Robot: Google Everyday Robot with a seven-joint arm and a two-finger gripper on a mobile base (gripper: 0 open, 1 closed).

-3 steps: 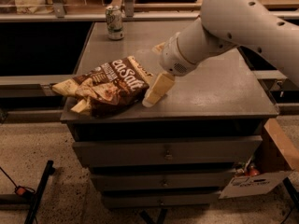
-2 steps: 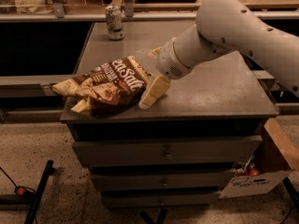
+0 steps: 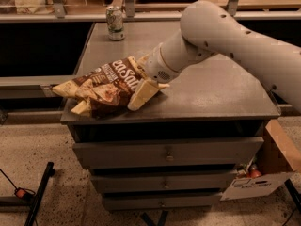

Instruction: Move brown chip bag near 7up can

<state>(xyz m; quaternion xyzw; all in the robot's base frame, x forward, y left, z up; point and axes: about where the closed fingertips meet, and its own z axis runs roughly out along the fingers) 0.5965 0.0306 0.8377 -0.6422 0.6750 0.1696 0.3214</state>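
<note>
Reaching across the table (image 3: 216, 95), your gripper (image 3: 140, 81) sat against the right end of the brown chip bag (image 3: 103, 84); whether it held the bag could not be told. The bag lay at the front left corner, overhanging the edge, well apart from the 7up can (image 3: 114, 22). A loose hold risked dropping it.
</note>
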